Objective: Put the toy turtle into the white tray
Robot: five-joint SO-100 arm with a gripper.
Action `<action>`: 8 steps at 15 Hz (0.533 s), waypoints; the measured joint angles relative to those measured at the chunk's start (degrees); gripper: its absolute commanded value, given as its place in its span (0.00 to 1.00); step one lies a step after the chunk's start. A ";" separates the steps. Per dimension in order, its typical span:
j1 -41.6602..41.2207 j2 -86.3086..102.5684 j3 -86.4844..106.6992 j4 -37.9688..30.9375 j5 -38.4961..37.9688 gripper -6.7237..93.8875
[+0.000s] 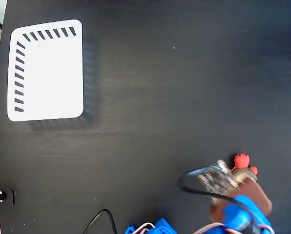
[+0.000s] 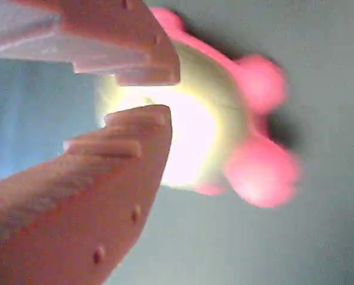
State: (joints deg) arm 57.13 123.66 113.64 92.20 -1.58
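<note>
Fixed view: flat white rect tray w/ dark slanted slots (image 1: 45,70) sits at desk's top-left corner. Small squishy toy turtle, red-orange head + tan shell (image 1: 243,165), is near bottom-right corner of the black desk (image 1: 160,97), well apart from tray. My brown-and-blue gripper (image 1: 238,178) is over its shell; arm enters from bottom edge.

Wrist view: turtle (image 2: 224,130) lies on desk, blurred and overexposed. My two brown fingers (image 2: 117,178) are over the shell w/ a narrow gap between tips; can't tell if they're pinching it yet.
</note>
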 measured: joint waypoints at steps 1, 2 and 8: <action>3.69 -2.64 -0.79 0.53 -0.79 0.07; 5.80 -5.36 -2.11 0.62 -0.70 0.07; 9.76 -18.98 -8.09 1.67 8.79 0.28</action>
State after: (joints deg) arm 66.88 104.68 105.56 93.87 7.21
